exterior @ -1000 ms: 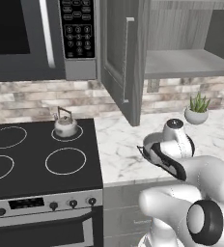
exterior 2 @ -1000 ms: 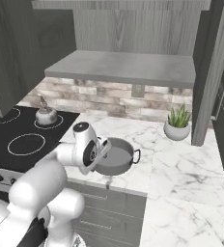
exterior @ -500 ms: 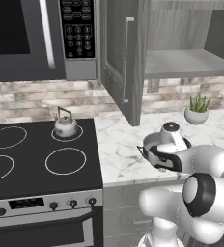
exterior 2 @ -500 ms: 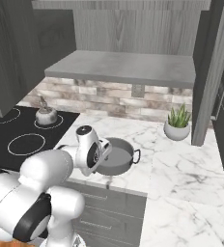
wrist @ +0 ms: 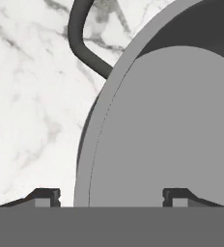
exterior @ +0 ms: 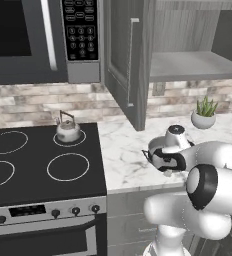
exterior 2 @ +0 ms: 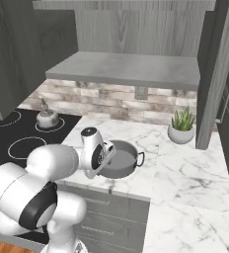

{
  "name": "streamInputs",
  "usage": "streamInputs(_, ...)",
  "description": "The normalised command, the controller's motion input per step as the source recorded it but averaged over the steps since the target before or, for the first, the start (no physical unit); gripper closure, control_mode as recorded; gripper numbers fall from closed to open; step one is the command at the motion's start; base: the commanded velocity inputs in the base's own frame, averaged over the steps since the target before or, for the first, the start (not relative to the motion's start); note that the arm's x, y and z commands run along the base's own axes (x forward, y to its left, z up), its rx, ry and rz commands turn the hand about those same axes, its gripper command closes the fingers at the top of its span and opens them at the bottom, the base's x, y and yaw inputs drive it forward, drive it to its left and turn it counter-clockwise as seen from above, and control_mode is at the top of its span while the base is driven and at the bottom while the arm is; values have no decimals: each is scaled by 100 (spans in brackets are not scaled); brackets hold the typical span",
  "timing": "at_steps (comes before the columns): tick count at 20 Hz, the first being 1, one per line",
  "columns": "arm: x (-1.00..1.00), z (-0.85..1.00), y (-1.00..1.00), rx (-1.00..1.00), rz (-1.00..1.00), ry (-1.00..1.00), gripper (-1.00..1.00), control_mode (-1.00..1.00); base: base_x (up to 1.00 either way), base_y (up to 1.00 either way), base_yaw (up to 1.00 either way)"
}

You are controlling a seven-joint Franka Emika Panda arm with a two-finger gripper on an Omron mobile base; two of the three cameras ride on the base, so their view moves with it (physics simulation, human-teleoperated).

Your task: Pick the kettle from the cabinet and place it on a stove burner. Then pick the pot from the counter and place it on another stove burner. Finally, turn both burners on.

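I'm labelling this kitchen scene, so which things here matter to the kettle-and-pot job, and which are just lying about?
Part of the job:
kettle, already on the small stove burner
pot on the counter, claw straddling its rim
larger burner
cabinet, door open
stove knobs

Just there:
potted plant
microwave

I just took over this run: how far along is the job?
Done: the kettle sits on the small back burner, out of the open cabinet. In hand: the pincer straddles the rim of the pot on the counter, one fingertip outside, one inside, not yet clamped. Left: move the pot to another burner, then turn both on.
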Motion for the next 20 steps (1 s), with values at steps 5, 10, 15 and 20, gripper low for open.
streamInputs(5, 0, -13, 0, 0, 0, 0, 100, -100, 0, 0, 0)
streamInputs(10, 2, -18, 1, 0, 1, 0, 100, -100, 0, 0, 0)
streamInputs(15, -1, 0, 0, 0, 0, -9, 100, -100, 0, 0, 0)
streamInputs(20, -7, 19, 0, 0, 0, -4, 100, -100, 0, 0, 0)
